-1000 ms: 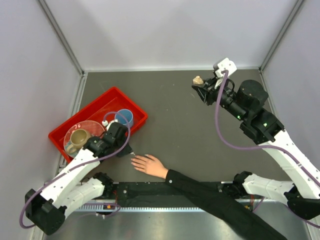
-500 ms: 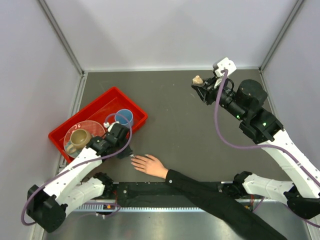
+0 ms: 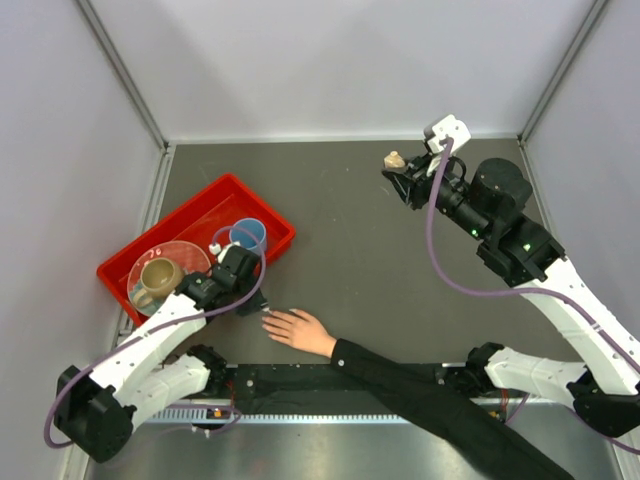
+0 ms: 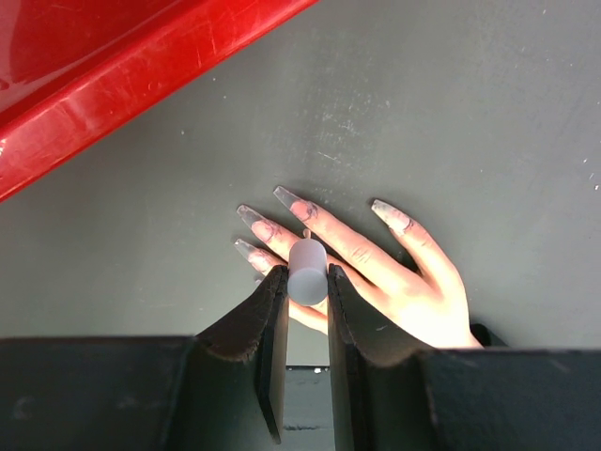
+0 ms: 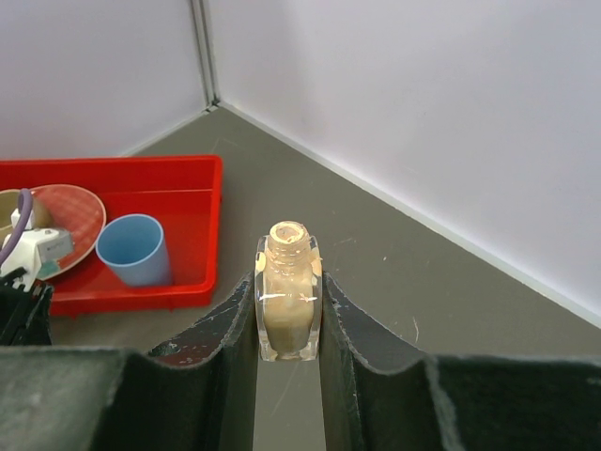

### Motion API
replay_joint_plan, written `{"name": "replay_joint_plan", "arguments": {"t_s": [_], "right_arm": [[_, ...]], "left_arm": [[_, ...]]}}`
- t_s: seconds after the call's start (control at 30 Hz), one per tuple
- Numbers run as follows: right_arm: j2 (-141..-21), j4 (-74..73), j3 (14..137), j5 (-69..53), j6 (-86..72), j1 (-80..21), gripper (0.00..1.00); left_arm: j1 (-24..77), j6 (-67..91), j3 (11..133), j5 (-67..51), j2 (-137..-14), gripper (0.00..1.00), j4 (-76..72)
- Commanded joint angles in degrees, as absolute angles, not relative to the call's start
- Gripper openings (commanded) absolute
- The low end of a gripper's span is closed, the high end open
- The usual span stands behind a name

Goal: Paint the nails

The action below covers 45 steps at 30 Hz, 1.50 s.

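Left pincer (image 4: 306,276), clamped on grey brush cap (image 4: 306,267): nudged over the hand (image 4: 404,287), at its nails (image 4: 252,215); painting likely underway. Right pincer (image 5: 287,284), far from the hand: still gripping open polish bottle (image 5: 287,319).

Long, pointed nails (image 4: 286,199), pale and translucent, smudged with dark grey. On a flesh-toned, black-sleeved hand (image 4: 413,301), lying flat on the dark table (image 4: 470,113), fingers slightly apart, tips toward the left.

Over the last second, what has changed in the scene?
Little. The left gripper, shut on the polish brush, shifted slightly but stays at the nails. The right gripper still holds the bottle aloft; the hand and red bin have not moved.
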<state>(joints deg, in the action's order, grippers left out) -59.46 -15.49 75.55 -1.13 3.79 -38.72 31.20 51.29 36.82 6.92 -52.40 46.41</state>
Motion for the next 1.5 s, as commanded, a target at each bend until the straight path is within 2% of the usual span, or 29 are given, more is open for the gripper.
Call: {"name": "replay_joint_plan", "arguments": {"t_s": [0.0,1.47], "right_arm": [[-59.41,-12.57,78.75,-0.79,2.9,-38.41,0.0],[-59.68,-12.57,78.49,-0.61,2.37,-38.41,0.0]], "left_arm": [[30.94,51.15,36.39,6.86,-52.65,0.0,44.03],[29.18,50.27,35.77,5.71,-55.46,0.0,42.98]]}}
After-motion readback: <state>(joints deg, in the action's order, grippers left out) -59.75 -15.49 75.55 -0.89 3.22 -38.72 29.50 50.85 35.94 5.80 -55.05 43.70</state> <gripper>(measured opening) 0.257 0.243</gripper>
